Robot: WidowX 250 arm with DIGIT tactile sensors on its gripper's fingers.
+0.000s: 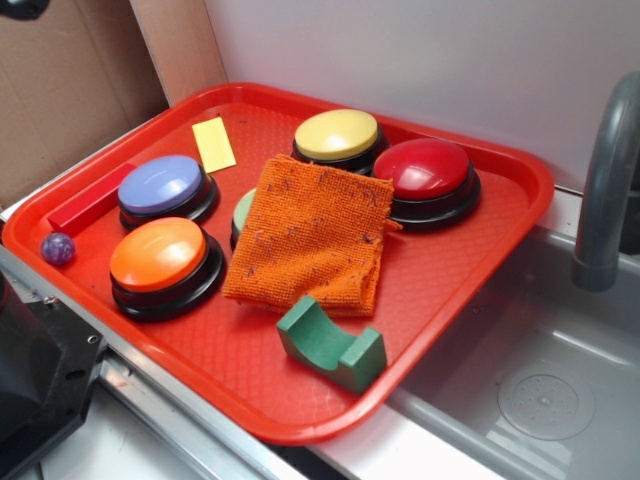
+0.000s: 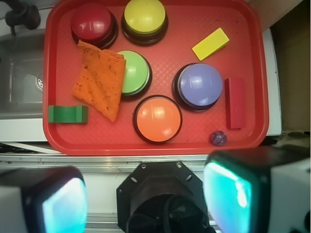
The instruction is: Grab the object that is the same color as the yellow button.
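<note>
Your end effector [image 2: 146, 194] hangs spread and empty, well short of the tray [image 2: 252, 73]; nothing is grabbed yet. Yellow block [image 2: 210, 43] lies flat between yellow button [image 2: 144, 17] and tray's rim.

A plain white wall [image 1: 430, 60] rises behind the work area, meeting brown cardboard panels [image 1: 70, 90] at the far left corner. To the right, a stainless steel sink [image 1: 540, 390] with a round drain [image 1: 545, 405] sits beneath a grey faucet [image 1: 605, 190]. A metal tabletop [image 1: 200, 440] edge runs along the front. Soft, even light falls across the scene, casting faint shadows.
</note>
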